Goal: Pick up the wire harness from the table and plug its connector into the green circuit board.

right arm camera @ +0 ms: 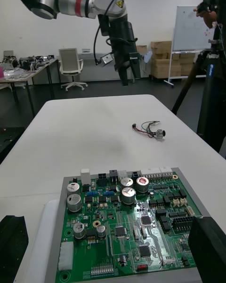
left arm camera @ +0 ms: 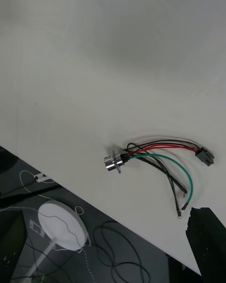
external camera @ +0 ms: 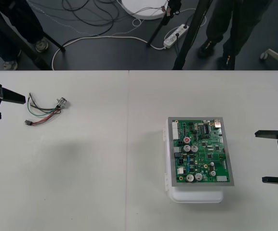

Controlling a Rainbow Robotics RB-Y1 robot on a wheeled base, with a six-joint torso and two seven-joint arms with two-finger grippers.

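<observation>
Harness [external camera: 45, 111] lies near the left end effector [external camera: 12, 109], spread apart; right end effector [external camera: 259, 156], likewise apart, stands beside the board [external camera: 201, 151].

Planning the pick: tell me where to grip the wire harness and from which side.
Probably best: grip the wire harness by its wires just behind the small black plug, the left tool coming down from above. It lies flat on the table, plug end nearest that tool, leaving the plug free to insert.

The left arm [right arm camera: 66, 2] is silver, with a red ring [right arm camera: 81, 4], a yellow warning sticker [right arm camera: 119, 2] and a looping black cable [right arm camera: 96, 40]; both arms' jaws are black.
</observation>
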